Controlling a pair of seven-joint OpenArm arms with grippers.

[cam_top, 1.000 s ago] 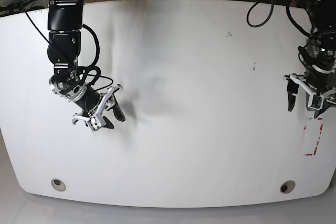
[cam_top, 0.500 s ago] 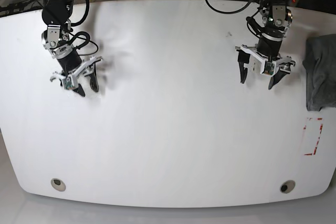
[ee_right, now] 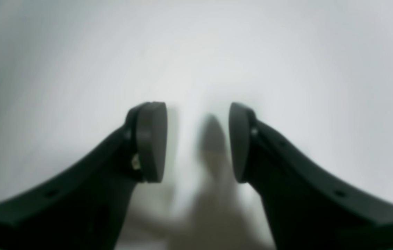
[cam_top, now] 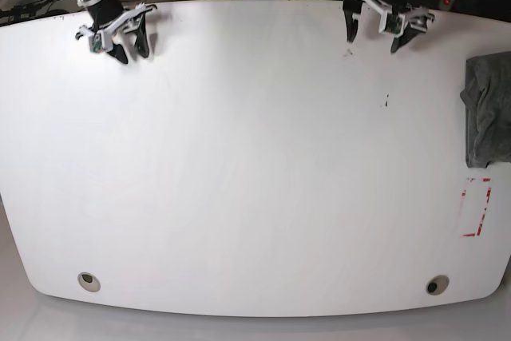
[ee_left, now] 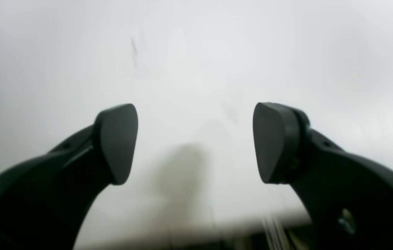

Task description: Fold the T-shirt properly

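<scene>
Grey T-shirt [cam_top: 485, 109] lies folded at table's [cam_top: 255, 181] edge.

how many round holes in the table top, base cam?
2. One hole near the front-left corner of the table, the other hole near the front-right corner. None seen elsewhere.

The T-shirt [cam_top: 487, 109] was cut off by the base view's right edge at the table's [cam_top: 255, 181] right edge. Both wrist views were blurred; the arms ran out past the top edge.
</scene>
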